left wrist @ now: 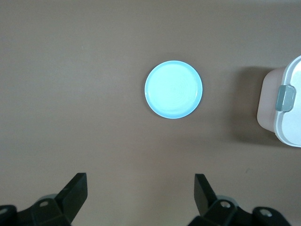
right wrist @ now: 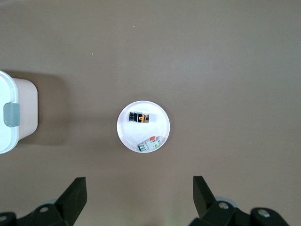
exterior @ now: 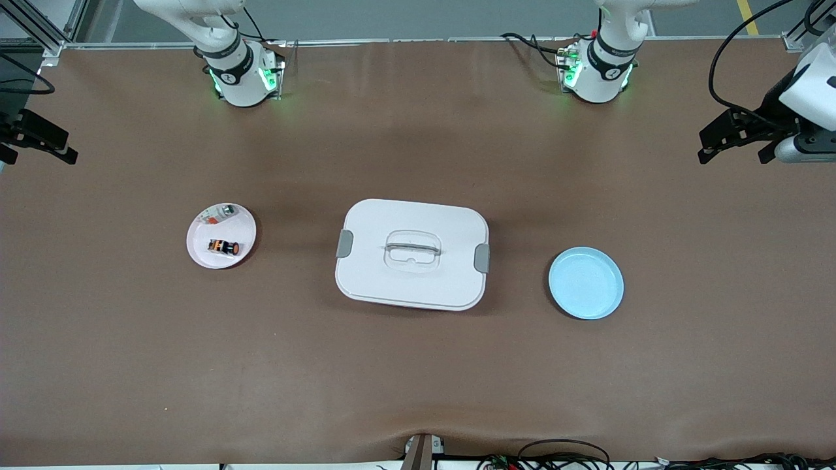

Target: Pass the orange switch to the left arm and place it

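The orange switch [exterior: 223, 247] lies on a round pink plate [exterior: 243, 228] toward the right arm's end of the table; it also shows in the right wrist view [right wrist: 141, 117]. The white box [exterior: 392, 281] stands shut at the table's middle, between the two plates. My right gripper [exterior: 39, 155] is open and empty, high over the table's right-arm end; in its own view [right wrist: 140, 190] the plate [right wrist: 160, 125] lies well apart from the fingers. My left gripper [exterior: 731, 153] is open and empty, high over the left-arm end [left wrist: 141, 188].
A small white-grey part [exterior: 219, 212] with a red-orange mark shares the pink plate [right wrist: 150, 143]. A light-blue plate [exterior: 586, 282] lies empty toward the left arm's end [left wrist: 173, 89]. The box's latched ends show in both wrist views [left wrist: 291, 122] [right wrist: 7, 136].
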`<state>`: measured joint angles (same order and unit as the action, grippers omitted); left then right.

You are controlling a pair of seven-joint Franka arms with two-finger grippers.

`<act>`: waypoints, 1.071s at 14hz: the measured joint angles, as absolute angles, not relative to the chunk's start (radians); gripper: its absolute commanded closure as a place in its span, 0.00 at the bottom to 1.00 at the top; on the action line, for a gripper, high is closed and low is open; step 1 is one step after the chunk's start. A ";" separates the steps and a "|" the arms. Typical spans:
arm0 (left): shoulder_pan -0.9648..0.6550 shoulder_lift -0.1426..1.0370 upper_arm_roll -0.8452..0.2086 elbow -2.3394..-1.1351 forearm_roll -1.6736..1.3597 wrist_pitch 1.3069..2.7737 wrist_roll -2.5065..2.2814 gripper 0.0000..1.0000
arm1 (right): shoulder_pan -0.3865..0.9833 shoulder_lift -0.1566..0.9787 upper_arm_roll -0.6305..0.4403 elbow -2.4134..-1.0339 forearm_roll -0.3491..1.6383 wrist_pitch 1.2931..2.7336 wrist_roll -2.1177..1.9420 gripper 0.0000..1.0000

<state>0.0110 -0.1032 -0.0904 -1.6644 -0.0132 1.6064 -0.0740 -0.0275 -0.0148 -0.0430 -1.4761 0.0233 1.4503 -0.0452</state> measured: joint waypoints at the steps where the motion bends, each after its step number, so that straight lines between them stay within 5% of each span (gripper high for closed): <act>1: 0.011 -0.103 -0.090 -1.664 -0.013 1.606 -0.074 0.00 | -0.028 -0.017 -0.043 -1.476 0.023 1.450 -0.045 0.00; 15: 0.013 -0.103 -0.088 -1.666 -0.013 1.590 -0.074 0.00 | -0.028 -0.020 -0.045 -1.477 0.035 1.448 -0.042 0.00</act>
